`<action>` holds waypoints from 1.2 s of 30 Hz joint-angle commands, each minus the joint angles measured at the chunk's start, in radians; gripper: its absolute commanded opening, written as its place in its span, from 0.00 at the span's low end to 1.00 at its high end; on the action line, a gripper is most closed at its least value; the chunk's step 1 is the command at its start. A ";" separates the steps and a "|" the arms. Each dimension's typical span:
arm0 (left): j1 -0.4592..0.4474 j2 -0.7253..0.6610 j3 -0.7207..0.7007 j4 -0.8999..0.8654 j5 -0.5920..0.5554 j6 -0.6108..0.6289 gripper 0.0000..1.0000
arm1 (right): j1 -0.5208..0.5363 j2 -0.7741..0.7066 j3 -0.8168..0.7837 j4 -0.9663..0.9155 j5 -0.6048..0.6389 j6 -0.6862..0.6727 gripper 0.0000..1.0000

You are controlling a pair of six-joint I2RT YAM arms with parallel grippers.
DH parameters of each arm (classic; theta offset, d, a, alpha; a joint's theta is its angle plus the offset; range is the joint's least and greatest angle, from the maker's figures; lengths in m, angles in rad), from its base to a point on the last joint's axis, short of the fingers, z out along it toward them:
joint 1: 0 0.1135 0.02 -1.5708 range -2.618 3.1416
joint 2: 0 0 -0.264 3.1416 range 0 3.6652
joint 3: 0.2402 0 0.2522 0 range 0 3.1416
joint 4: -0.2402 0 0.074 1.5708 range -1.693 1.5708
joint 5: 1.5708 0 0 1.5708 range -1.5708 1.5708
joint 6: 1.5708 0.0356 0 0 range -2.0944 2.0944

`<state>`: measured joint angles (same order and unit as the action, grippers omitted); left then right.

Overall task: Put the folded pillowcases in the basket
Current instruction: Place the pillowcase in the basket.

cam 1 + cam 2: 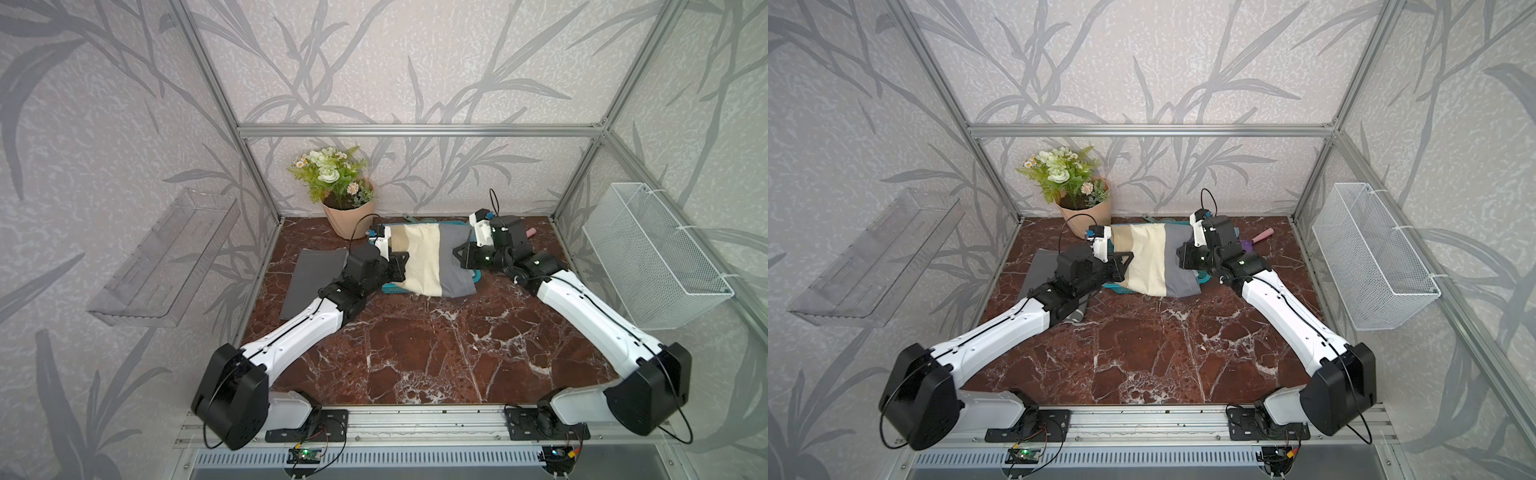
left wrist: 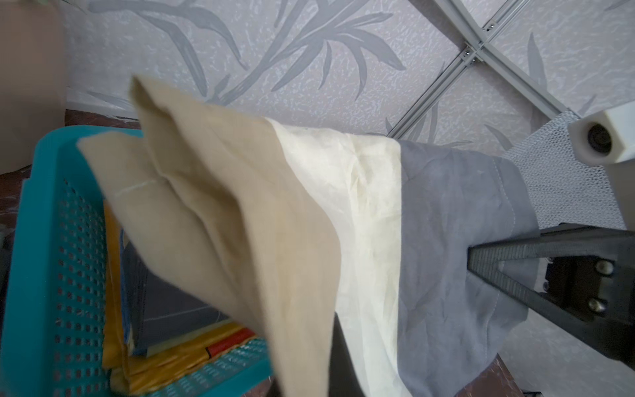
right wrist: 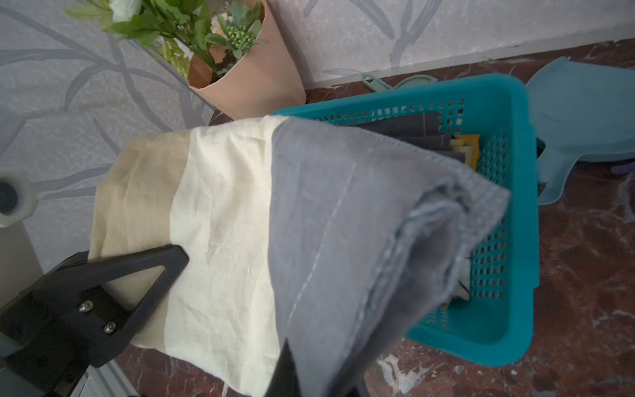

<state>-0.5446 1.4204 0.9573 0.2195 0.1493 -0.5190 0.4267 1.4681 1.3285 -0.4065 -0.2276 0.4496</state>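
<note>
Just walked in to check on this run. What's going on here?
Both arms hold the folded pillowcase stretched between them. The left gripper is shut on its tan side and the right gripper on its grey side. The cloth is held over the teal basket at the back of the table and is not yet lowered in. The basket already contains other folded cloths. A grey cloth lies flat on the table by the left arm.

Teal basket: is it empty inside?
No, a folded dark grey cloth and a yellow cloth lie inside the teal basket.
</note>
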 commanded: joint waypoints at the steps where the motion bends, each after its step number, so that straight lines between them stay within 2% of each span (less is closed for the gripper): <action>1: 0.030 0.117 0.078 0.098 -0.015 0.027 0.00 | -0.042 0.118 0.092 0.010 -0.031 -0.079 0.00; 9: 0.128 0.309 0.110 0.220 0.008 -0.021 0.00 | -0.093 0.355 0.206 0.065 -0.014 -0.101 0.00; 14: 0.159 0.420 0.156 0.217 0.048 -0.018 0.00 | -0.111 0.462 0.241 0.116 -0.003 -0.096 0.00; 16: 0.162 0.451 0.157 0.240 0.042 -0.015 0.00 | -0.118 0.495 0.259 0.128 0.002 -0.091 0.04; 18: 0.164 0.486 0.172 0.240 0.052 -0.018 0.01 | -0.122 0.529 0.271 0.139 0.001 -0.085 0.14; 19: 0.164 0.501 0.176 0.236 0.056 -0.019 0.05 | -0.124 0.542 0.278 0.138 0.003 -0.084 0.19; 20: 0.164 0.515 0.179 0.233 0.064 -0.023 0.12 | -0.123 0.555 0.287 0.137 0.007 -0.087 0.27; 23: 0.164 0.530 0.159 0.238 0.070 -0.037 0.52 | -0.123 0.568 0.298 0.133 0.027 -0.092 0.67; 24: 0.163 0.526 0.149 0.240 0.063 -0.039 0.63 | -0.123 0.561 0.291 0.141 0.030 -0.093 0.71; 25: 0.163 0.518 0.141 0.238 0.054 -0.040 0.71 | -0.123 0.550 0.284 0.150 0.031 -0.092 0.80; 27: 0.164 0.492 0.135 0.212 0.015 -0.037 0.88 | -0.121 0.511 0.258 0.179 0.030 -0.094 0.89; 28: 0.163 0.479 0.137 0.193 -0.010 -0.037 0.91 | -0.118 0.493 0.248 0.190 0.027 -0.096 0.93; 32: 0.160 0.403 0.155 0.081 -0.133 -0.066 0.95 | -0.089 0.435 0.228 0.215 0.026 -0.130 0.94; 34: 0.153 0.362 0.153 0.083 -0.165 -0.073 0.95 | -0.070 0.432 0.238 0.203 0.035 -0.155 0.90; 35: 0.148 0.346 0.160 0.078 -0.183 -0.072 0.93 | -0.062 0.435 0.244 0.199 0.040 -0.164 0.83; 36: 0.139 0.333 0.172 0.072 -0.196 -0.070 0.89 | -0.056 0.440 0.248 0.201 0.040 -0.168 0.71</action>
<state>-0.3965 1.8256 1.1046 0.3267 0.0509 -0.5804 0.3424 1.9350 1.5627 -0.2253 -0.2016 0.3195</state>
